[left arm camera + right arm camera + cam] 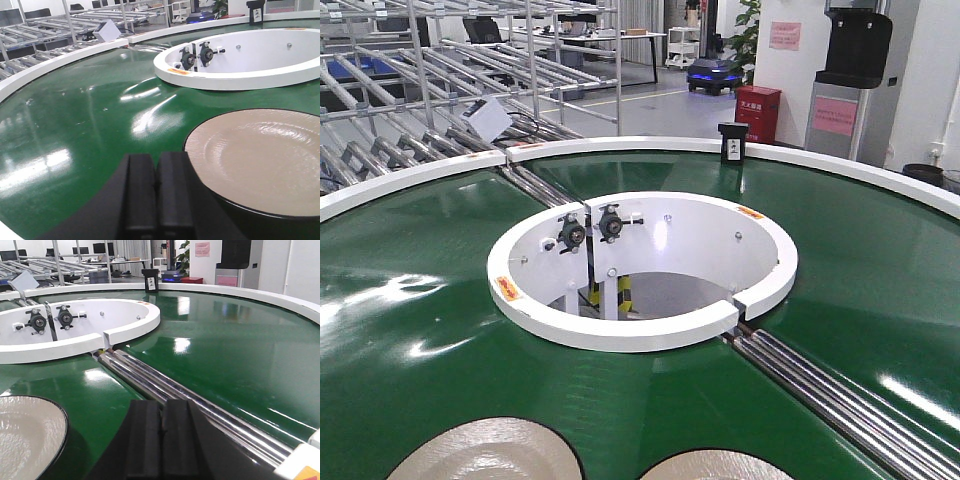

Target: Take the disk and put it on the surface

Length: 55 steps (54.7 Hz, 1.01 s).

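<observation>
**Hovering shut and empty beside disks on belt**

Holding left gripper (157, 167) low over belt (75, 130), fingers pressed together, clamping nothing. Holding right gripper (162, 412) the same way: together, empty, just left of rollers (165, 382). Showing left disk (485, 450) and right disk (715, 465) lying flat on belt at near edge of front view, on near side of ring (640, 335). Probably catching same left disk (255, 160) just right of left gripper, and same right disk (25, 435) near left of right gripper. Not managing to confirm that match.

Risking a jab or shove by descending with fingers together, so needing to open first. Risking a slip too, judging by flat disk, low rim and glossy belt, all offering little to pinch. Possibly chasing a drifting target on a running belt, though not telling motion from stills. Risking a knock on rollers on right side, or crowding arms together while reaching for neighbouring disks. Risking a wrong drop spot, not seeing one marked anywhere.

Cutting off both disks at near edge in front view, and at frame edges in wrist views. Not showing either arm in front view. Washing out patches of belt under glare. Hiding lower part of both grippers below wrist frames.
</observation>
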Available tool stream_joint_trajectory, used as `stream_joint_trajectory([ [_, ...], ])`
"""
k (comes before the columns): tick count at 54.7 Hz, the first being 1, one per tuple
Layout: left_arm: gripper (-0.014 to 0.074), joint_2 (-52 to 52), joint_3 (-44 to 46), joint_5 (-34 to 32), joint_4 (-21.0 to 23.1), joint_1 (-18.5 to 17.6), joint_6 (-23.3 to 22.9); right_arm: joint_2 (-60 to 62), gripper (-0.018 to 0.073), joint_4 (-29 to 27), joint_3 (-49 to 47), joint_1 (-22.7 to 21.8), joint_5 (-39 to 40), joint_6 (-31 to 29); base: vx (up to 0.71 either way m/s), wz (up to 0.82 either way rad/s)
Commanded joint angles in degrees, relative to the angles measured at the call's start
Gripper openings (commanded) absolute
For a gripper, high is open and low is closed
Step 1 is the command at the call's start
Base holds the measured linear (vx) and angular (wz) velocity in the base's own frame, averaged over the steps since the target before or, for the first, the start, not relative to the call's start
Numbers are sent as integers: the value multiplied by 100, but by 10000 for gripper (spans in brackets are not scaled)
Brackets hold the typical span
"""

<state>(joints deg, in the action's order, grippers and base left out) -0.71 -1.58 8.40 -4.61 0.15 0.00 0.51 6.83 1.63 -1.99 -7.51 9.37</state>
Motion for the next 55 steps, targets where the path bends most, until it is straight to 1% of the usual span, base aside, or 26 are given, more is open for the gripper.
stream_joint_trajectory([
  [1, 1, -85, -144, -460, 50, -41, 0, 77, -9, 57, -16, -36, 472, -63, 0, 0],
  [31, 1, -85, -144, -460, 50, -41, 0, 77, -9, 57, -16, -36, 472, -63, 0, 0],
  [35, 1, -85, -144, -631, 50, -41, 0, 77, -9, 57, -16, -36, 529, -63, 0, 0],
  [40, 1, -85, -139, -1553, 50, -41, 52, 77, -9, 57, -16, -36, 790, -63, 0, 0],
  [48, 1, -85, -133, -2674, 50, -41, 85, 77, -9, 51, -30, -36, 1807, -63, 0, 0],
  [50, 1, -85, -78, -3213, 50, -41, 196, 77, -9, 51, -35, -36, 2158, -63, 0, 0],
  [53, 1, -85, -23, -3880, 58, -41, 186, 77, -9, 51, -78, -36, 2558, -63, 0, 0],
  [55, 1, -85, 53, -4127, 96, -41, 154, 77, -9, 44, -170, -36, 2649, -55, 0, 0],
])
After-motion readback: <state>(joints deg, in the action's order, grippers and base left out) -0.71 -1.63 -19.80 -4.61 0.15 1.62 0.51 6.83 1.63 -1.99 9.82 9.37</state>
